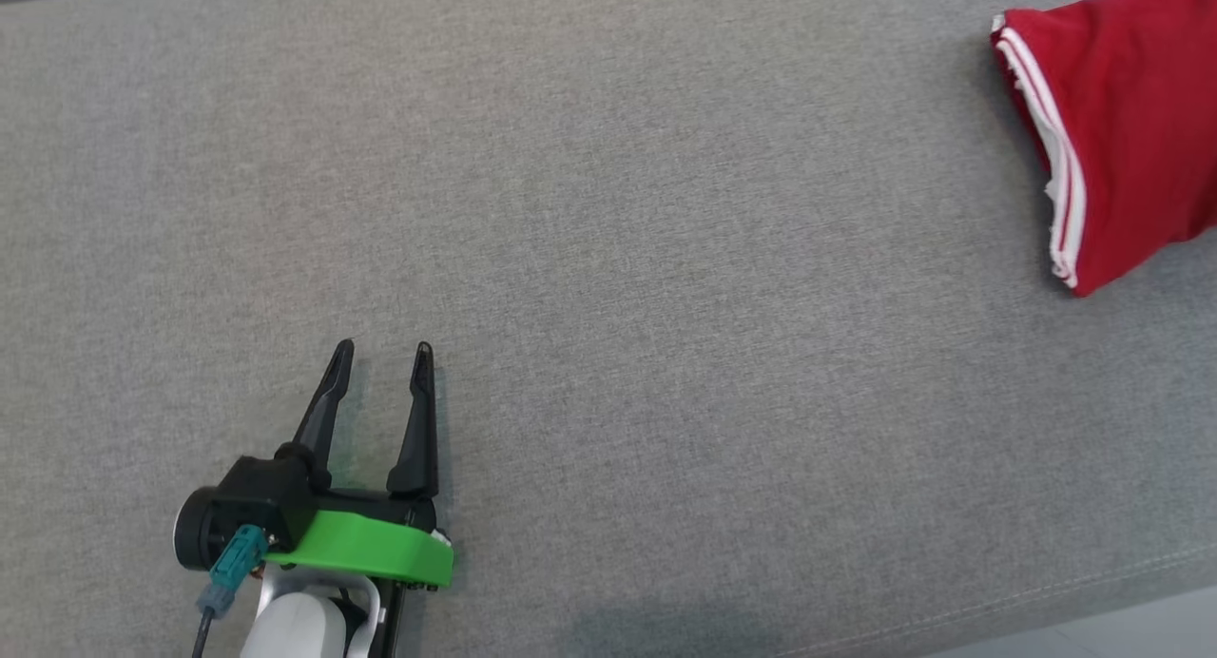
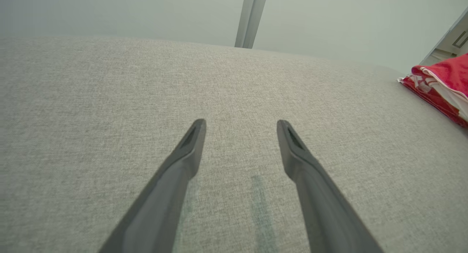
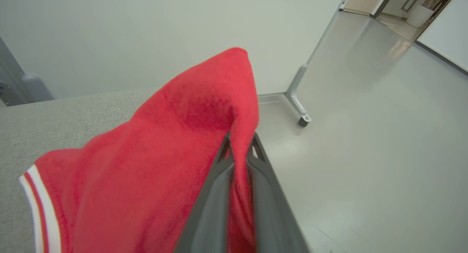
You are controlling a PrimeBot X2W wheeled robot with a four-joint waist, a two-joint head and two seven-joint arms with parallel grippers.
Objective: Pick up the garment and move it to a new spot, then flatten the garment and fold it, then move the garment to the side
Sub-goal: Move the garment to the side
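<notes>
I'm pinching perhaps only a thin garment (image 3: pixel 146 165) fold in the right gripper (image 3: pixel 239 143), left gripper (image 1: pixel 384 346) idling spread, risking slippage

— How did the left tool (image 1: pixel 385 346) stand?
— Spread wide. Its two dark fingers (image 1: pixel 323 411) were well apart with nothing between them, and they pointed up the head view from the lower left. Behind them sat a green collar (image 1: pixel 380 553), then the pale forearm (image 1: pixel 295 629).
— And the right tool (image 3: pixel 240 138)?
— Clamped. Its fingers were drawn together on a fold of the red garment (image 3: pixel 146 165), with the cloth pinched between them near the tips.
</notes>
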